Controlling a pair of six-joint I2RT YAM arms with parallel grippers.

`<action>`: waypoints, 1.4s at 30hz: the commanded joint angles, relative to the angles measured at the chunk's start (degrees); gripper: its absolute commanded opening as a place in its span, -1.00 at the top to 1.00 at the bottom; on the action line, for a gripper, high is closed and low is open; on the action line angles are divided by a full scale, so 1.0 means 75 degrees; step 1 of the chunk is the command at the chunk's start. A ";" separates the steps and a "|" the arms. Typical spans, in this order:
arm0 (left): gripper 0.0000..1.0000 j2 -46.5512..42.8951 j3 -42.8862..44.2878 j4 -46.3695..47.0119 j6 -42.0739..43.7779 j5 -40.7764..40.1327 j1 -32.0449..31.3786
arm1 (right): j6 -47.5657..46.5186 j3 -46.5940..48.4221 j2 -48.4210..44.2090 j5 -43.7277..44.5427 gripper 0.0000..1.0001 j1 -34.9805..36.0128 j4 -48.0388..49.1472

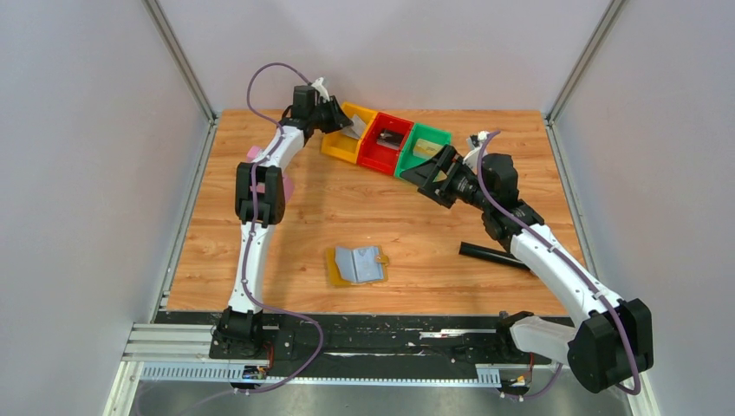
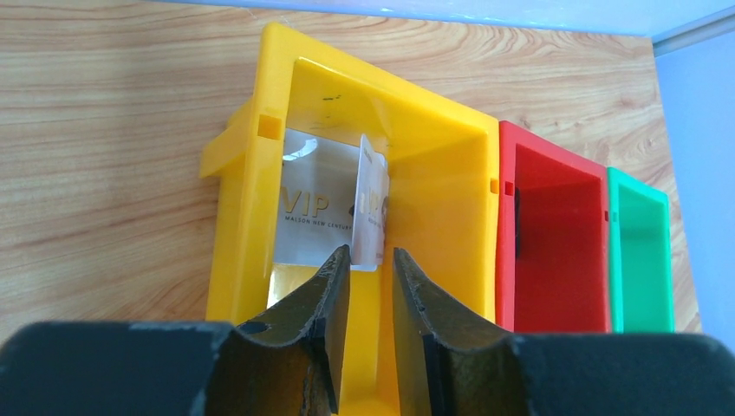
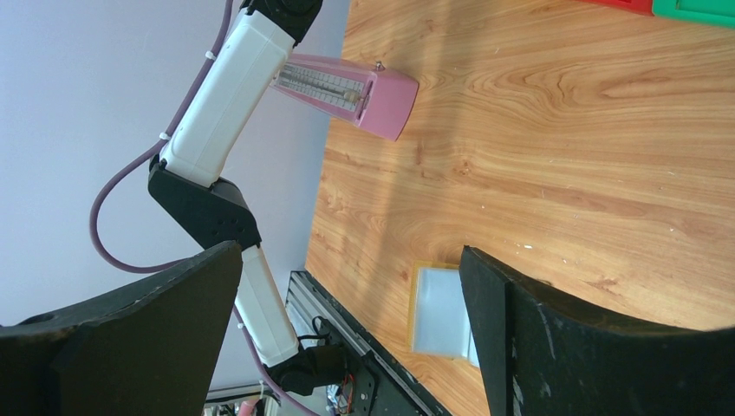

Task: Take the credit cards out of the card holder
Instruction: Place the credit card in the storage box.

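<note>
The card holder [image 1: 357, 264] lies open on the table, light blue inside up, with a mustard rim; in the right wrist view the card holder [image 3: 438, 310] is partly hidden behind one finger. My left gripper [image 1: 345, 124] hangs over the yellow bin [image 2: 243, 217]. In that bin lies a silver credit card [image 2: 316, 204] printed VIP. A second credit card [image 2: 371, 199] stands on edge just past my left gripper [image 2: 371, 257], whose jaws stand slightly apart, wider than the card. My right gripper [image 1: 422, 169] hovers near the green bin [image 1: 433, 137], wide open and empty [image 3: 351, 251].
A red bin [image 1: 387, 143] with a dark card inside sits between the yellow and green bins. A black rod [image 1: 492, 254] lies at the right near my right arm. A pink block [image 3: 347, 91] stands at the left table edge beside the left arm.
</note>
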 commanded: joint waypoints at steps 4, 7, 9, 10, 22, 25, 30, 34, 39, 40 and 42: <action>0.27 -0.0742 0.0152 0.0091 0.0230 -0.0275 -0.0027 | -0.0050 0.0264 -0.0025 -0.0197 -1.00 -0.0004 0.0352; 0.27 -0.0786 0.0057 0.0108 0.0233 -0.0287 -0.0033 | -0.0034 0.0236 -0.0013 -0.0225 -1.00 -0.0004 0.0390; 0.27 -0.0783 -0.0024 0.0208 0.0182 -0.0263 -0.0038 | -0.0038 0.0247 0.0003 -0.0253 -1.00 -0.0004 0.0399; 0.28 -0.0770 -0.0083 0.0241 0.0160 -0.0227 -0.0047 | -0.0042 0.0256 0.0010 -0.0252 -1.00 -0.0004 0.0405; 0.32 -0.0737 -0.0145 0.0516 0.0120 0.0009 -0.0100 | -0.0068 0.0231 0.0166 -0.0339 -1.00 -0.0002 0.0487; 0.32 -0.0935 -0.0145 0.0290 0.0152 0.0158 -0.0103 | -0.0101 0.0154 0.0170 -0.0367 -1.00 0.0002 0.0450; 0.32 -0.1683 -0.0467 -0.0192 0.0182 0.0449 -0.0140 | -0.0627 0.0289 0.0288 -0.0362 -0.97 -0.0004 -0.0543; 0.34 -0.2651 -0.1243 -0.0872 -0.0002 0.0750 -0.0180 | -0.1011 0.0379 0.0474 -0.0668 -0.80 0.0018 -0.1308; 0.38 -0.4483 -0.3773 -0.0728 -0.0585 0.1264 -0.0276 | -0.1094 -0.0033 0.0461 -0.0669 -0.54 0.0419 -0.1471; 0.38 -0.4728 -0.4574 -0.0474 -0.0675 0.1324 -0.0326 | -0.1087 -0.0098 0.0470 -0.0595 -0.46 0.0554 -0.1460; 0.38 -0.5396 -0.5530 -0.0346 -0.0873 0.1349 -0.0416 | -0.1114 -0.0197 0.0510 -0.0418 -0.32 0.0912 -0.1448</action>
